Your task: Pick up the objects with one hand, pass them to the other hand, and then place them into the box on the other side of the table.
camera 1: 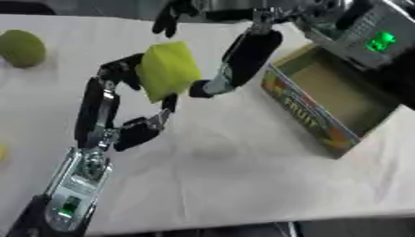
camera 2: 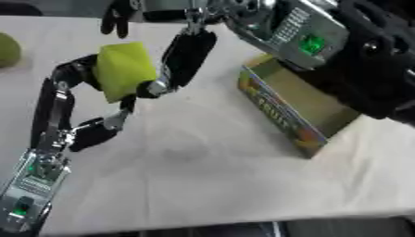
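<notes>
1. Presently the yellow-green block (camera 1: 168, 69) is held up off the table (camera 1: 219, 166), left of centre, its long axis running near upright and tilted a little; broad face toward the camera.
2. Left hand (camera 1: 122, 97): fingers curled behind the block's left edge, thumb coming up under its lower edge, so it is pinching the block.
3. Right hand (camera 1: 243, 58): comes down from the top right; its dark fingers (camera 1: 207, 87) reach the block's lower right corner and look to touch it. Fingers spread wide at that corner; they have not closed on it.
4. Key relation: the block sits between the two hands, left hand to its left and below, right hand to its right and above. Both are at the block, and the right hand is the nearer to the box. Judgement: handover stage, release not yet made.
5. The box (camera 1: 312, 118) lies right of the block, near the table's right edge, open top, interior appears bare; lettering on its near wall.
6. Open cloth between block and box; path rightward looks unobstructed.
7. A green round fruit (camera 1: 20, 47) sits far left, well apart.
</notes>
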Controlling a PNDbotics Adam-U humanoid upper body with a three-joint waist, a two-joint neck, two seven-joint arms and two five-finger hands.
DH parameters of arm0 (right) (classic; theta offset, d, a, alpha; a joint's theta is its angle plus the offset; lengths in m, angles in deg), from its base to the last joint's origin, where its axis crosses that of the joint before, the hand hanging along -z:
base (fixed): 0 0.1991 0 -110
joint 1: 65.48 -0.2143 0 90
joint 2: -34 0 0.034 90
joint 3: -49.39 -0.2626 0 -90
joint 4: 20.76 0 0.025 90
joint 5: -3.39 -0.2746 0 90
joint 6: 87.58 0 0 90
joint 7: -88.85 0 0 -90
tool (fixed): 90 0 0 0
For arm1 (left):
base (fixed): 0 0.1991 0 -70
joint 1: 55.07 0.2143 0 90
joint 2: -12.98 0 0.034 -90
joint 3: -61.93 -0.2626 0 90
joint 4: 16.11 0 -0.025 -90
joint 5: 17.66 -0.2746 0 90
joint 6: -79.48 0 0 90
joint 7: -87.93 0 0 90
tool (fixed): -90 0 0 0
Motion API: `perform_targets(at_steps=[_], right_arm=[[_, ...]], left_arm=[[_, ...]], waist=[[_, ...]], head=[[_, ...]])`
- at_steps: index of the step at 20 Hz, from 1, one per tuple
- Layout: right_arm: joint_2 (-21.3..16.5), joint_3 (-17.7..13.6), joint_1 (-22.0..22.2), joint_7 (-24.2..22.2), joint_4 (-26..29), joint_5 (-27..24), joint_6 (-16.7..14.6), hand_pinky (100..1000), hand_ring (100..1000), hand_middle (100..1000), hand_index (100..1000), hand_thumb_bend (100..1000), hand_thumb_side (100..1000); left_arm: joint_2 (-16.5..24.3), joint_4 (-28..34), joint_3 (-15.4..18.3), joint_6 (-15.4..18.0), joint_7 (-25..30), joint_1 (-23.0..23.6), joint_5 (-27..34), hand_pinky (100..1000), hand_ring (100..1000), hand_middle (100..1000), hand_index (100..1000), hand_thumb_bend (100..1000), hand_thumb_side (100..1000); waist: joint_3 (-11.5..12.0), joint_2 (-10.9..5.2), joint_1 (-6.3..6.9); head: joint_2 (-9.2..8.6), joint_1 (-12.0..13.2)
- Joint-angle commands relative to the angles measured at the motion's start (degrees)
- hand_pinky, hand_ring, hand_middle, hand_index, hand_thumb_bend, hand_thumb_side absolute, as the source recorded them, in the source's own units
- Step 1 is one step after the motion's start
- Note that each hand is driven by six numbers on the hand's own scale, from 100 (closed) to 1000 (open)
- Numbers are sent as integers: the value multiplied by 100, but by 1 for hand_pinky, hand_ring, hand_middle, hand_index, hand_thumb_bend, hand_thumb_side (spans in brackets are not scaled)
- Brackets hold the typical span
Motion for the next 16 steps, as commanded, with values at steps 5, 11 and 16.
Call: perform_targets(at_steps=[5, 11, 16], right_arm=[[-52, -75, -54, -34, 50, 42, 89, 911, 968, 788, 904, 442, 273], [-39, -95, -22, 7, 50, 45, 124, 910, 967, 786, 903, 442, 266], [-32, -94, -6, 13, 50, -34, 173, 889, 924, 728, 879, 374, 225]], left_arm=[[57, 403, -51, -24, 77, -106, 67, 469, 493, 434, 510, 100, 164], [65, 518, -79, -92, 108, -105, 144, 465, 491, 433, 509, 100, 164], [36, 552, -104, -123, 111, -111, 213, 464, 491, 433, 509, 100, 170]], waist=[[17, -29, -51], [27, -20, -51], [23, -20, -43]], head=[[-12, 2], [-12, 6], [-12, 10]])
